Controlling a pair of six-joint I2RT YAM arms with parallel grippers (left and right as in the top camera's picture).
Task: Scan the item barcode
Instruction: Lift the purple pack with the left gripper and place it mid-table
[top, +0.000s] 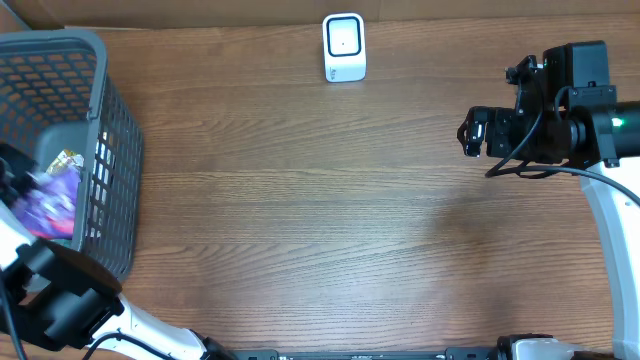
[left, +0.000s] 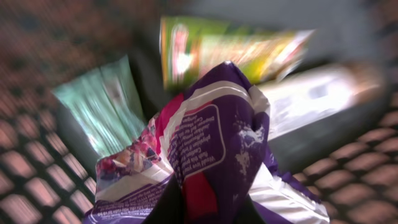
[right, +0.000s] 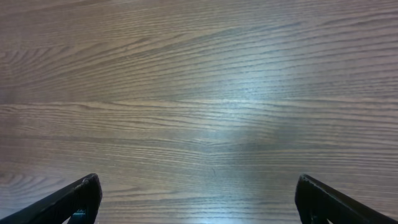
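Clamping the left gripper (left: 202, 206) tight on a crinkled purple foil snack packet (left: 211, 146), low inside the grey plastic mesh basket (top: 105, 150) at the left end of the brown wood-grain table (top: 320, 220). Gripping the packet by its bunched lower edge, probably so that the printed faces are hanging free for turning toward a reader. Not showing any barcode legibly in the blurred left wrist view.

Lying around it in the basket: a green printed packet (left: 230, 50), a pale mint-green packet (left: 99, 102) and a white packet (left: 311, 93), too smeared for telling whether touching.

Standing at the table's far middle edge, well apart from the basket: a small white box-shaped barcode scanner (top: 344, 47).

Hovering the right gripper (right: 199, 211) over bare wood, fingers spread wide and holding nothing, seemingly waiting clear of the route to the scanner.

Judging the task as at the picking stage, with lifting out and presenting to the scanner not yet done.
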